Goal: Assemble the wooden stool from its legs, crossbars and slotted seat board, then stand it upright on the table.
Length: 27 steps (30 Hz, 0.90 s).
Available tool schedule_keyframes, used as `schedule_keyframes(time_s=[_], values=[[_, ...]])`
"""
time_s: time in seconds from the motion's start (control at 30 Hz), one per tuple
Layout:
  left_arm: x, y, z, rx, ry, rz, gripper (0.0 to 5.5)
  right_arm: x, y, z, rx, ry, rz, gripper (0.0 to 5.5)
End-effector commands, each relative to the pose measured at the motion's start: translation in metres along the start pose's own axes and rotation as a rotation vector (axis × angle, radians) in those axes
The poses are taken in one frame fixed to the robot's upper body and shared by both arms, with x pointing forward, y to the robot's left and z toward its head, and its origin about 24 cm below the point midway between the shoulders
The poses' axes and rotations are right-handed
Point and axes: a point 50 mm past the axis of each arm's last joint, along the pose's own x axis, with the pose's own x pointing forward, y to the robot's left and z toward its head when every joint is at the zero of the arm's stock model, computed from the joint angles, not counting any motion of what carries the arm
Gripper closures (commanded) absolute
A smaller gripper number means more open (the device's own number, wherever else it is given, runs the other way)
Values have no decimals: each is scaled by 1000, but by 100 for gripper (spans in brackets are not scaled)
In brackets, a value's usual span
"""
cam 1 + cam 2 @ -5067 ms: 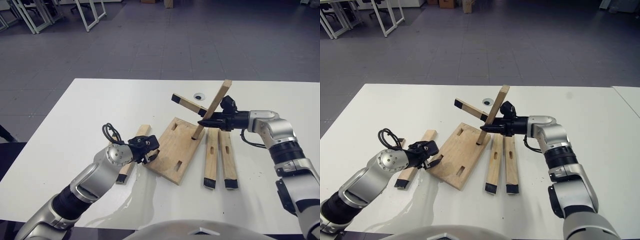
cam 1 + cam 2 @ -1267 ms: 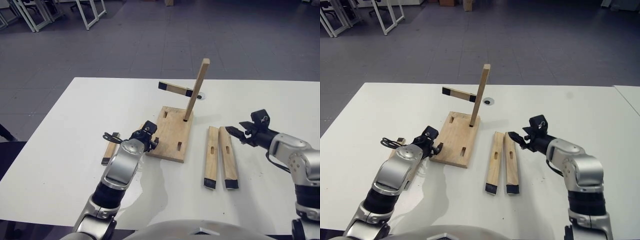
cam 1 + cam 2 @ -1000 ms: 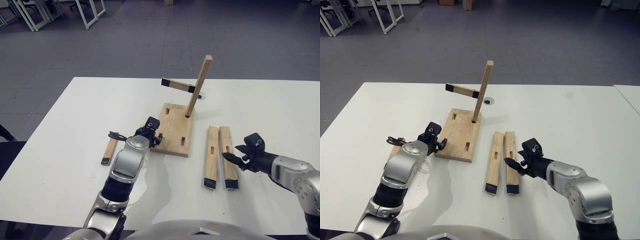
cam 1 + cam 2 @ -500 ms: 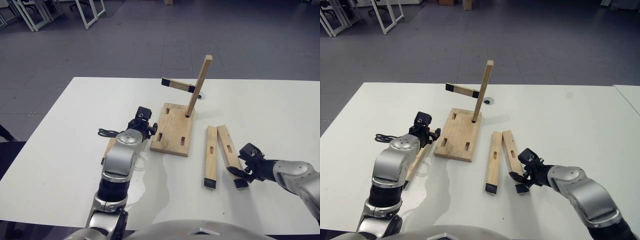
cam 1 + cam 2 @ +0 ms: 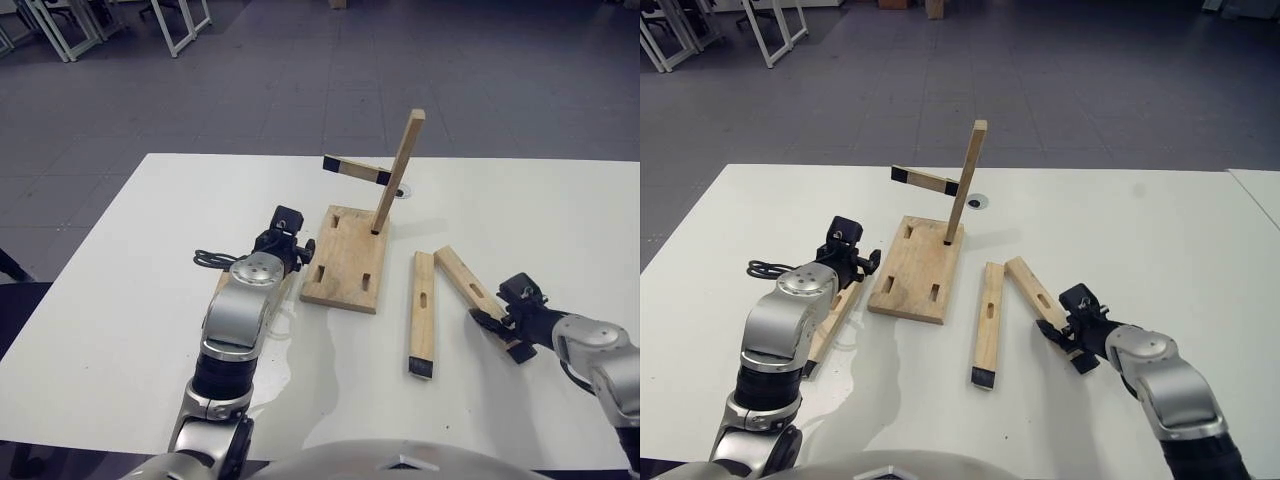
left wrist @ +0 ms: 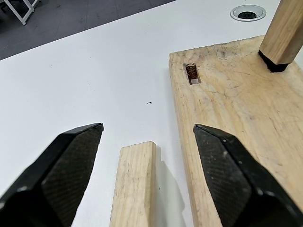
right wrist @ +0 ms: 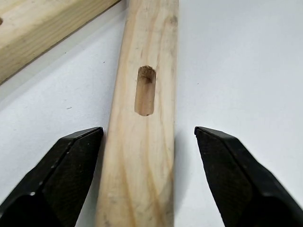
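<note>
The slotted seat board (image 5: 345, 262) lies flat mid-table. One leg (image 5: 398, 170) stands tilted in its far right slot, with a black-tipped crossbar (image 5: 356, 170) sticking out to the left. Left of the board lies another leg (image 5: 833, 316); my left gripper (image 5: 288, 238) hovers open over its far end (image 6: 134, 185). Two slotted legs lie right of the board, one straight (image 5: 422, 312) and one slanted (image 5: 468, 290). My right gripper (image 5: 498, 333) is open astride the slanted leg (image 7: 144, 118) near its black tip, with both fingers clear of the wood.
A round cable hole (image 6: 249, 13) sits in the white table (image 5: 140, 300) beyond the board. A black cable (image 5: 208, 262) loops beside my left wrist. Open tabletop lies at the far right and the near left.
The slanted leg's near end has swung right along with my right gripper, fanning it away from the straight leg. My left gripper has edged slightly farther along its leg.
</note>
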Motion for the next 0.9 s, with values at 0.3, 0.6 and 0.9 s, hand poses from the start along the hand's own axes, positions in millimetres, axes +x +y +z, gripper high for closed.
schedule_keyframes(time_s=[0.3, 0.6, 0.9], values=[[-4, 1, -4, 9, 5, -3, 197, -21, 9, -45, 215, 16, -57, 192], [-3, 2, -4, 3, 5, 0, 197, -18, 13, -56, 215, -102, -56, 347], [-12, 17, 19, -192, -230, -162, 197, -12, -31, 70, 283, -698, -115, 347]])
